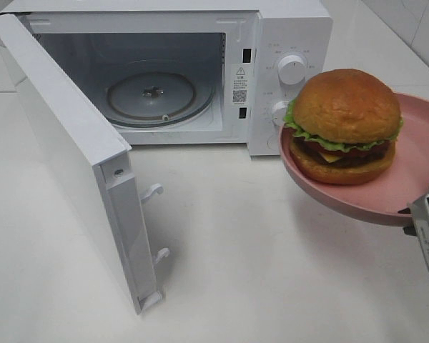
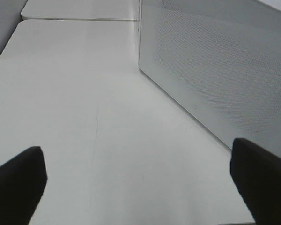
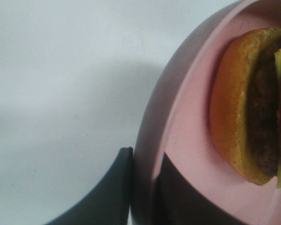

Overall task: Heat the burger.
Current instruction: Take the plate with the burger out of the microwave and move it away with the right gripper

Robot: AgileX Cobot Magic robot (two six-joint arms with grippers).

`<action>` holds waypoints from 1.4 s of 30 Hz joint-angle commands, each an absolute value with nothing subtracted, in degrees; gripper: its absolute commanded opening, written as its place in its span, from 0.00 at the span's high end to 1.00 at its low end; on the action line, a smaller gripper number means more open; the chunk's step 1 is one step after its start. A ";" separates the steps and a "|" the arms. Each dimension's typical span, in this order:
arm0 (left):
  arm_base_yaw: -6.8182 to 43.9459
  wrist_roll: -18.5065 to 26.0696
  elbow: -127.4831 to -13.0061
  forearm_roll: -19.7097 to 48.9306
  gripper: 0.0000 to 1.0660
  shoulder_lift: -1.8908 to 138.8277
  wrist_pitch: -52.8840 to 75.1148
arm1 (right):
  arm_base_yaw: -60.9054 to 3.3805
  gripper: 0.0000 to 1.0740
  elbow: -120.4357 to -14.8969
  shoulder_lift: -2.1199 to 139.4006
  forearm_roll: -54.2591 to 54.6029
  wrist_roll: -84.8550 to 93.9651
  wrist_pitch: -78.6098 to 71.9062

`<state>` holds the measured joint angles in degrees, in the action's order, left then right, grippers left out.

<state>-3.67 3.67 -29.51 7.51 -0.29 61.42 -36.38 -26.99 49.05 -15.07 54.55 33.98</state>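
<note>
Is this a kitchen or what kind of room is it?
Probably a kitchen-style test setup. A white microwave stands with its door open on a plain white table, and a burger sits on a pink plate. Pale wall tiles show in the corner.

Place: a kitchen-style test setup, staged rather than lived in.
Appliance: white microwave [image 1: 200, 64] at 12 o'clock, door [image 1: 71, 157] swung open, glass turntable [image 1: 157, 96] inside, two dials [image 1: 292, 69].
Surface: plain white table [image 1: 257, 271], with faint scuffs and small marks.
Backdrop: pale tiled wall [image 1: 415, 28] at 2 o'clock.
Food: burger [image 1: 343, 125] on a pink plate [image 1: 407, 179].
</note>
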 commanded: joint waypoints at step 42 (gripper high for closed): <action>-3.78 3.38 -29.56 7.79 0.06 -0.57 61.54 | -36.21 0.97 -26.93 61.94 -48.76 -25.73 53.57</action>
<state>-3.67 3.67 -29.51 7.51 -0.29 61.42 -36.38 -26.64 61.88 -44.18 -23.72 52.83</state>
